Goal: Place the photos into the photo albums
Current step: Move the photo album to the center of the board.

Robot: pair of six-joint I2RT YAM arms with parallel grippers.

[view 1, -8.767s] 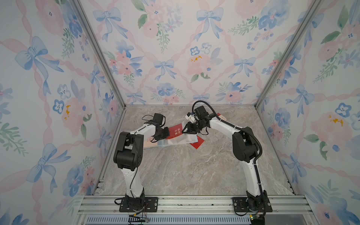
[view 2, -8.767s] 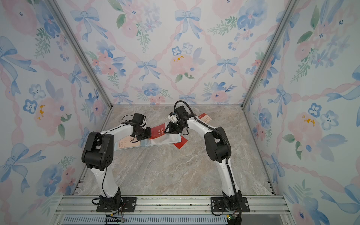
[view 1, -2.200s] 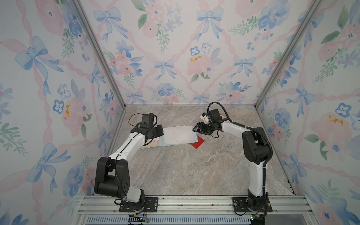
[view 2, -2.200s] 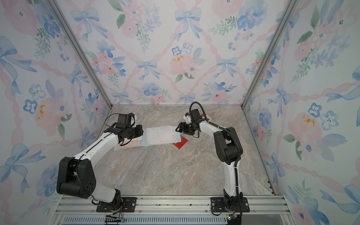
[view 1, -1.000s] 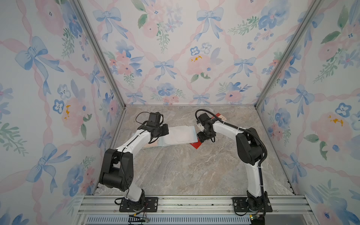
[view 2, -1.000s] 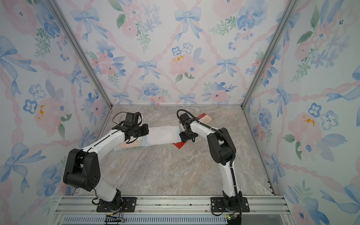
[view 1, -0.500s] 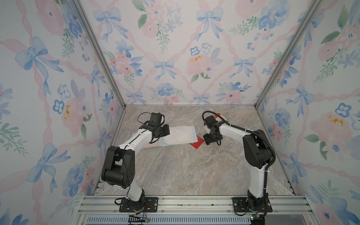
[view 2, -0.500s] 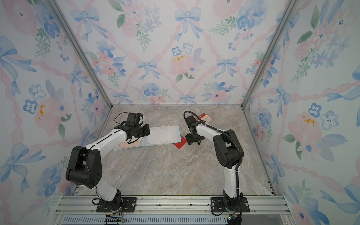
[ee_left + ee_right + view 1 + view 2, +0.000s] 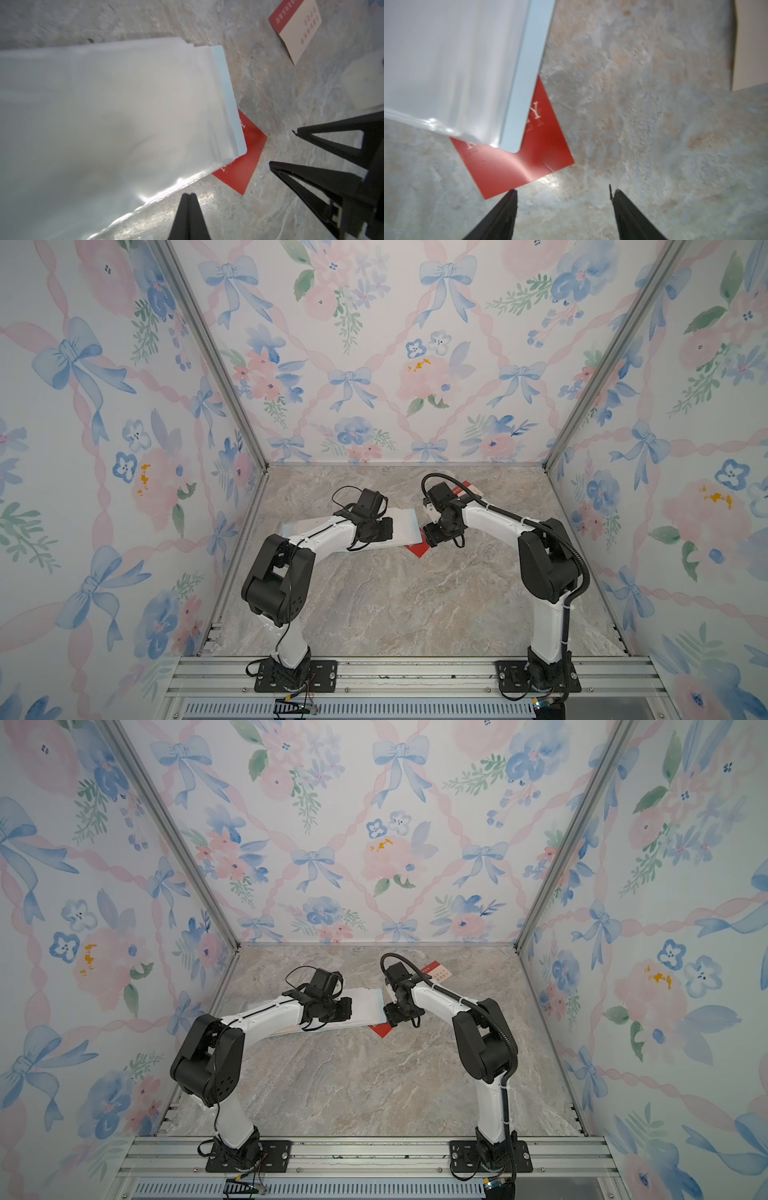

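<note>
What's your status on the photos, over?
Left gripper shut, empty, beside album. Right gripper open, at red photo. Album corner overlaps that photo.

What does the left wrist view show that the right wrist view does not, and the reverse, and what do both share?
Only the left wrist view: the left gripper, shut, and red print on a cream card. Only the right wrist view: a crease across the exposed corner of the red card. Both: the photo album overlapping that red card, the right gripper open beside it, the marbled tabletop.
</note>
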